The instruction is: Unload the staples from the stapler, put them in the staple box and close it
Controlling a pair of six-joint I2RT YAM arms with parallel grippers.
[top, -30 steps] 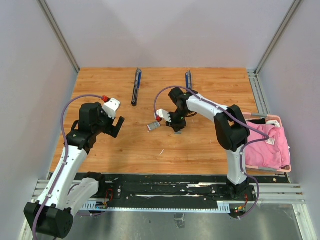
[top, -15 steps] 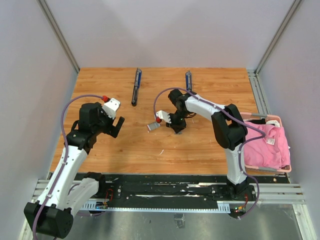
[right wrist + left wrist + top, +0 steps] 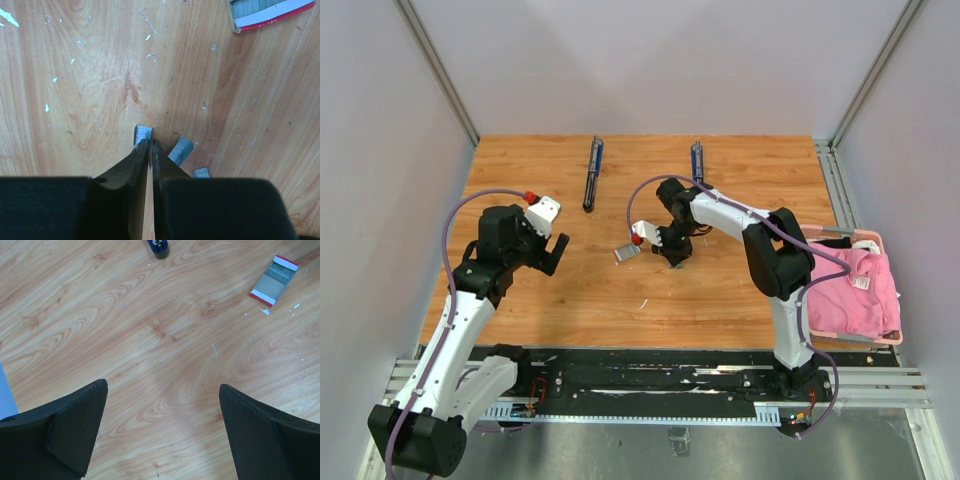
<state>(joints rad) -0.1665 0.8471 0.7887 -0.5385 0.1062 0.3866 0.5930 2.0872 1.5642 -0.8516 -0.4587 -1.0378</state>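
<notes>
Three short silvery strips of staples lie on the wood in the right wrist view: one (image 3: 143, 133) at my fingertips, a second (image 3: 180, 149) just right of them, a third (image 3: 201, 172) lower right. My right gripper (image 3: 150, 143) (image 3: 673, 256) points down at the table, its jaws closed to a thin slit on the near end of the first strip. Two dark blue staplers lie opened flat at the back, one (image 3: 592, 172) left of the other (image 3: 697, 158). My left gripper (image 3: 162, 390) (image 3: 556, 252) hovers wide open over bare wood, holding nothing.
A small flat white box with red edges (image 3: 627, 252) (image 3: 270, 11) (image 3: 274, 281) lies just left of the right gripper. A pink cloth in a basket (image 3: 858, 288) sits off the table's right edge. Small white flecks litter the wood.
The right gripper's jaws have closed further onto the strip at its tips. The right arm shifted slightly; the left arm has not moved.
</notes>
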